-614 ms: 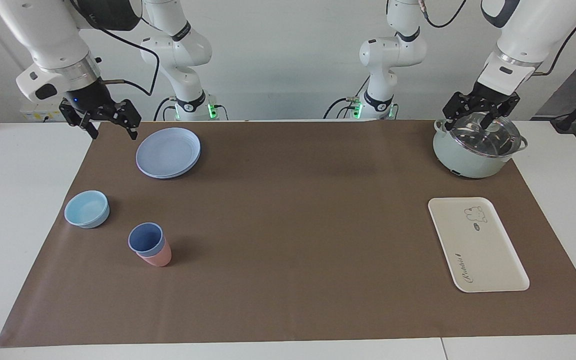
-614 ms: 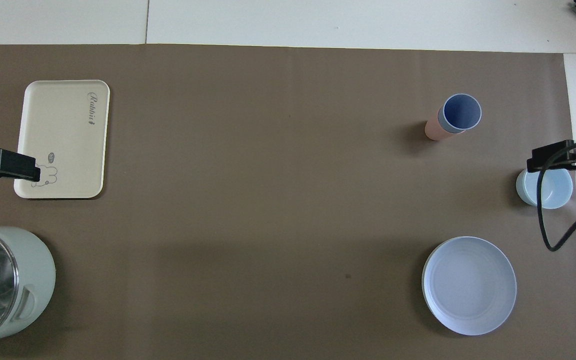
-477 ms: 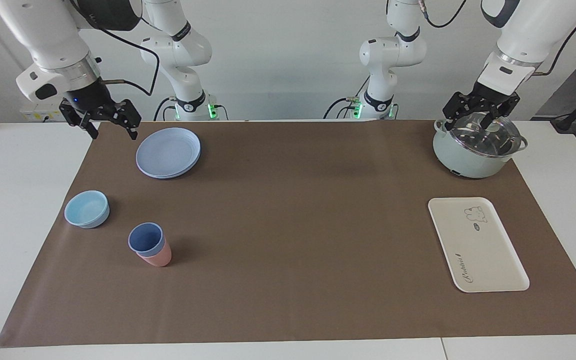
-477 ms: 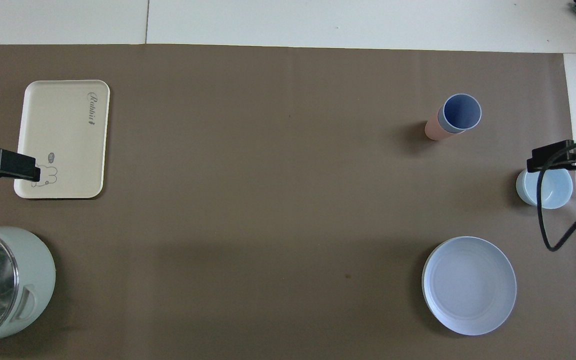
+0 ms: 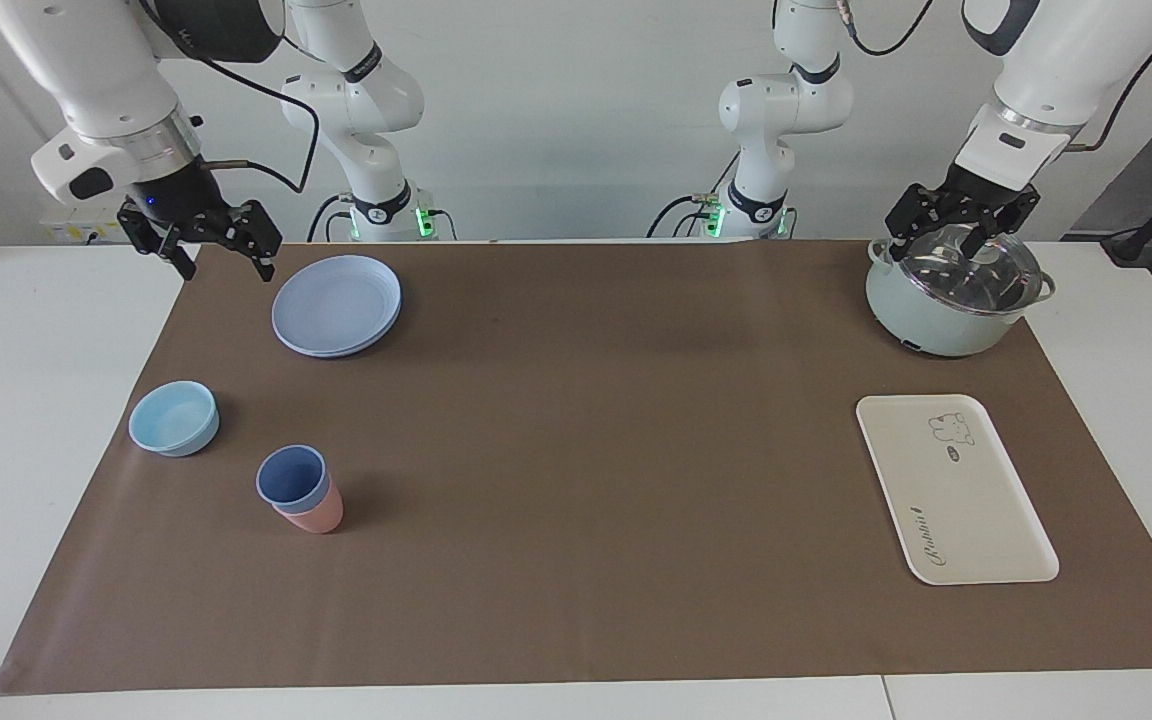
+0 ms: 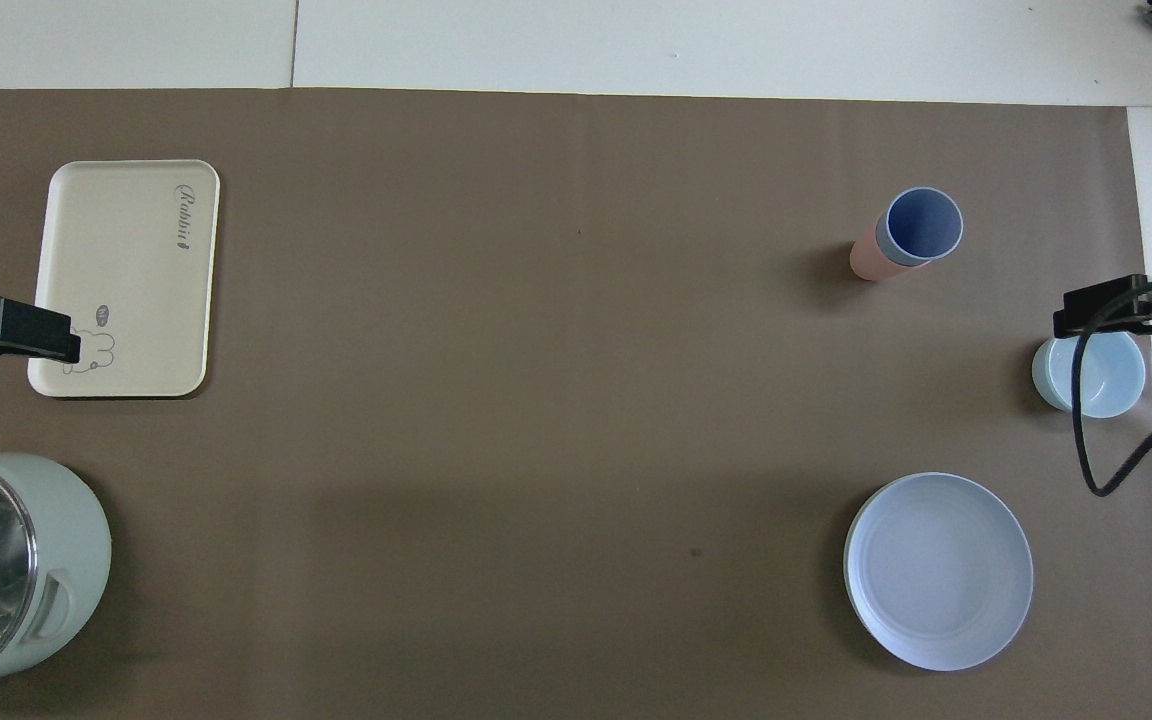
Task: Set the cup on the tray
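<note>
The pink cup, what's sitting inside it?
The blue cup is nested in the pink cup, its rim sticking out above. The blue cup looks empty; its lower part is covered by the pink one.

Mid-mat: the brown mat [image 5: 596, 450] lies bare from the cup [image 5: 288, 477] to the tray [image 5: 951, 487]; nothing stands between them.
Cup surroundings: it sits nested in a pink cup [image 5: 314, 512]; a light-blue bowl [image 5: 174, 418] stands near at its 10 o'clock in the facing view, plates [image 5: 336, 304] well apart at 12.
Tray surroundings: its surface is bare; a lidded pot [image 5: 954, 290] stands at its 12 o'clock, apart from it.
Above: left gripper [image 5: 961, 227] hangs open high by the tray, right gripper [image 5: 219, 248] open beside the plates.
</note>
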